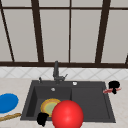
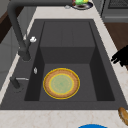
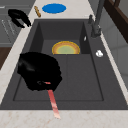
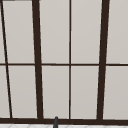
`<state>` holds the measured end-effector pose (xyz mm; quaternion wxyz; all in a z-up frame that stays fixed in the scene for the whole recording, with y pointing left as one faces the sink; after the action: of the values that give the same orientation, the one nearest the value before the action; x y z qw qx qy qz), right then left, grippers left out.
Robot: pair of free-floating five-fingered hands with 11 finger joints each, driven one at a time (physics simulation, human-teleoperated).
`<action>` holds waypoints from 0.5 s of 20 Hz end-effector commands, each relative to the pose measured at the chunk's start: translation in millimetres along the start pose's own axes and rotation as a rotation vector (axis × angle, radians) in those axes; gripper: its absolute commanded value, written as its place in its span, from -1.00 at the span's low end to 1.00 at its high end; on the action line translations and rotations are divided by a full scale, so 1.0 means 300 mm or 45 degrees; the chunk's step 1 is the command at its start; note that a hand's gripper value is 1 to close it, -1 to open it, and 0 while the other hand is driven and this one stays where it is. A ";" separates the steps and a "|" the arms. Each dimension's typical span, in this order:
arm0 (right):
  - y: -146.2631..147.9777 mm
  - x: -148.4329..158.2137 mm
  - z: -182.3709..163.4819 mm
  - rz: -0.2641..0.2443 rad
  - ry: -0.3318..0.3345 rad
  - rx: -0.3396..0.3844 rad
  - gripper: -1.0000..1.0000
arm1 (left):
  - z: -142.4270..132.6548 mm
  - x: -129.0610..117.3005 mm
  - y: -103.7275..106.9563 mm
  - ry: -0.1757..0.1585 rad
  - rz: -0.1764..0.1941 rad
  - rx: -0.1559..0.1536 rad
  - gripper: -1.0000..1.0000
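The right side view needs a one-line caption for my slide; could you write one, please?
Right hand grips a thin red stick over the dark sink; a yellow-rimmed plate lies in the basin.

I see the plate (image 1: pixel 49 106) lying in the sink (image 1: pixel 90 100), left basin, faucet (image 1: pixel 56 71) behind it. On the worktop (image 1: pixel 15 85) left lies a disc (image 1: pixel 7 102); a stick (image 1: pixel 10 116) before it.

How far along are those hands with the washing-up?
A yellow plate lies in the sink. The right hand is curled round a pink stick above the sink's right edge. The left hand hangs at the front rim near the plate. A blue plate waits on the counter.
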<state>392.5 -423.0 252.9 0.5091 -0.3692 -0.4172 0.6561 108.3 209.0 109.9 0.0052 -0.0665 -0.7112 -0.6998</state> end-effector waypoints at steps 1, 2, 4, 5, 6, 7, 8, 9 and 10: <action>-0.010 0.092 -0.035 -0.009 0.022 0.001 1.00 | 0.000 0.000 0.000 0.000 0.000 0.000 0.00; -0.013 0.117 -0.044 -0.008 0.021 0.002 1.00 | 0.000 0.000 0.000 0.000 0.000 0.000 0.00; -0.019 0.167 -0.060 -0.007 0.020 0.002 1.00 | 0.000 0.000 0.000 0.000 0.000 0.000 0.00; -0.022 0.192 -0.068 -0.006 0.020 0.003 1.00 | 0.000 0.000 0.000 0.000 0.000 0.000 0.00; -0.027 0.215 -0.076 -0.006 0.022 0.003 1.00 | 0.000 0.000 0.000 0.000 0.000 0.000 0.00; -0.031 0.239 -0.084 -0.006 0.023 0.004 1.00 | 0.000 0.000 0.000 0.000 0.000 0.000 0.00; -0.034 0.263 -0.093 -0.006 0.024 0.004 1.00 | 0.000 0.000 0.000 0.000 0.000 0.000 0.00; -0.038 0.287 -0.101 -0.006 0.024 0.004 1.00 | 0.000 0.000 0.000 0.000 0.000 0.000 0.00; -0.044 0.310 -0.108 -0.006 0.026 0.005 1.00 | 0.000 0.000 0.000 0.000 0.000 0.000 0.00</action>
<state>403.6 -345.8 247.0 0.5091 -0.3697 -0.4153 0.6571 108.3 209.0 109.9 0.0052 -0.0665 -0.7112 -0.6998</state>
